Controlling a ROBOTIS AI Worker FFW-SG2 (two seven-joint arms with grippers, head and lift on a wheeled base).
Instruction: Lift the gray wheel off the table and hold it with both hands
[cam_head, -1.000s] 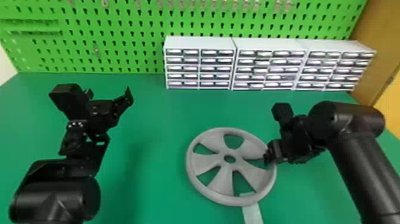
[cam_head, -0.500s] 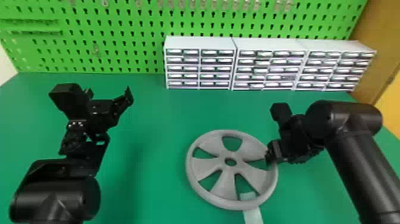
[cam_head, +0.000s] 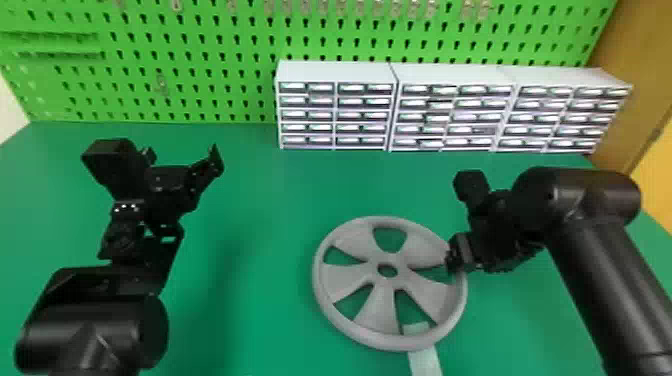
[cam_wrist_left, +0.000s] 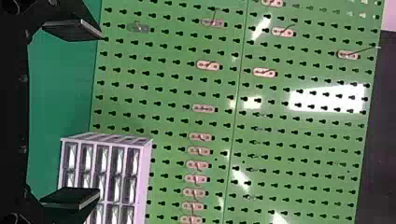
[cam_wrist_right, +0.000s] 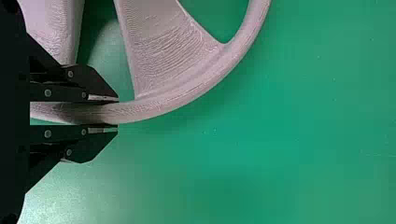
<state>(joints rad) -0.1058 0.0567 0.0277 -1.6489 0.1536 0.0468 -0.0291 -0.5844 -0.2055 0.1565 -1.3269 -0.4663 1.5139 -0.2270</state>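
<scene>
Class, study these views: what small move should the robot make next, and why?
Probably, move the left gripper toward the left side of the gray wheel. It stands open, away from the wheel, while the right gripper is closed on the opposite side, and the task wants both hands holding.

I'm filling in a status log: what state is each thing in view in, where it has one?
Gray spoked wheel: rim gripped on one side; can't tell if it has left the green table.
Black right gripper: shut on the rim.
Black left gripper: open, empty.
White multi-drawer cabinets: standing upright.
</scene>
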